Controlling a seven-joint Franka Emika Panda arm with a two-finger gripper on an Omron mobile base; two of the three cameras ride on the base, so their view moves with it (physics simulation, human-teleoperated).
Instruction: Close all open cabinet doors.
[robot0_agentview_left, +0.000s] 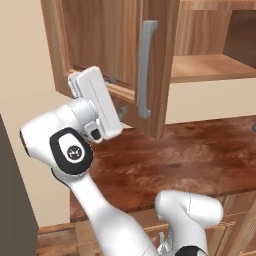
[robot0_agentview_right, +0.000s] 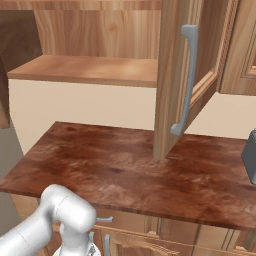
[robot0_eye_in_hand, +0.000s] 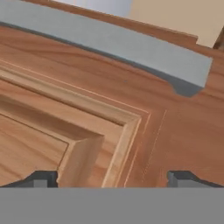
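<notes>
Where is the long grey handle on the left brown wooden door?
The long grey bar handle runs upright along the edge of the open brown wooden cabinet door, above the reddish-brown countertop, just right of the robot's open gripper.

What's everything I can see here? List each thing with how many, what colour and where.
cabinet doors: two, medium-brown wood, swung open over the counter, the left one's framed panel facing the tool.
bar handles: two, grey, running down the doors' free edges.
cabinet shelf: one, light wood, inside the open wall cabinet.
countertop: one, dark reddish-brown, below the cabinet.
wall: cream, between shelf and countertop.
dark grey object: one, at the counter's right edge, too cut off to identify.
robot arm: one, white with dark joints, reaching up to the left door.
tool: one, dark fingertips, open, close to the left door's panel.
</notes>
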